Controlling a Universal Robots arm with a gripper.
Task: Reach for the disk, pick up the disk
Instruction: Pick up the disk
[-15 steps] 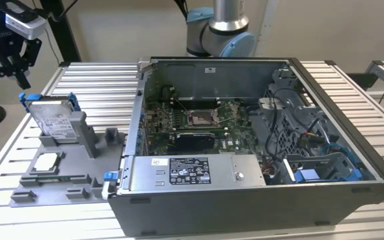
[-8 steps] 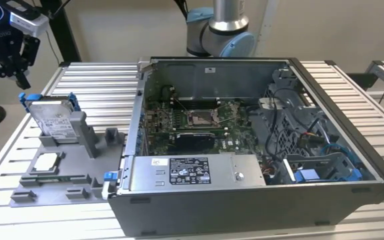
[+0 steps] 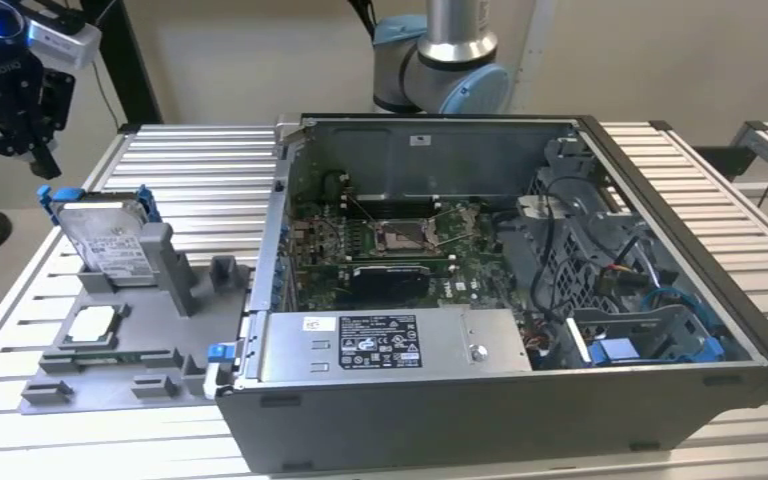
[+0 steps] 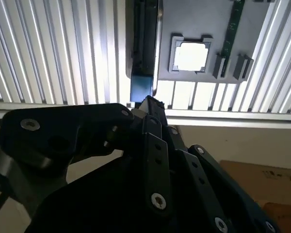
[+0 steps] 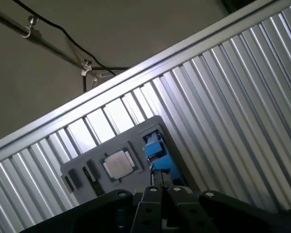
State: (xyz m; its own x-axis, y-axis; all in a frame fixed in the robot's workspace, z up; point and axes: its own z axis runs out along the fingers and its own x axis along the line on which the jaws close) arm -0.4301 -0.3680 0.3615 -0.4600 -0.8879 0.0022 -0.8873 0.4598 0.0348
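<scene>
The disk [image 3: 101,238] stands on edge in a grey holder [image 3: 137,345] on the slatted table, at the exterior view's left. It is silver with a white label and blue side rails. My gripper [image 3: 11,155] hangs above it and slightly further to the exterior view's left, apart from it, closed and holding nothing. In the second wrist view a black finger [image 4: 153,126] points toward the disk's edge [image 4: 144,39] and its blue rail end. In the first wrist view the blue rail [image 5: 157,153] lies just beyond a fingertip [image 5: 160,187].
A small square silver chip [image 3: 91,325] lies in the holder near the disk, seen in both wrist views [image 4: 190,56] [image 5: 117,165]. An open computer case [image 3: 491,300] stands beside the holder at the exterior view's right. The table's edge [image 4: 145,112] lies under my gripper.
</scene>
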